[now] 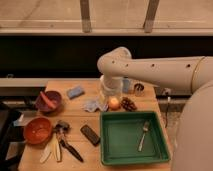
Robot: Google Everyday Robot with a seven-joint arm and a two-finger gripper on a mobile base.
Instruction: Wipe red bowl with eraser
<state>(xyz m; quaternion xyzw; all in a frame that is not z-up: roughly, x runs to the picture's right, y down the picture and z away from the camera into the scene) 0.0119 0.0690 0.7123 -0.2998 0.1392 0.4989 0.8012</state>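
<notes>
Your worktop (90,159) carries everything. The arm (150,70) reaches over its back middle, with the end effector (111,94) spread wide and empty. The green tray (103,142) sits front right and the red bowl (38,131) front left. The eraser (90,134) lies between them, touching neither.

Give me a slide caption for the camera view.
Gripper hangs open over the table's middle back; eraser lies beside the green tray, red bowl farther left, both untouched.
</notes>
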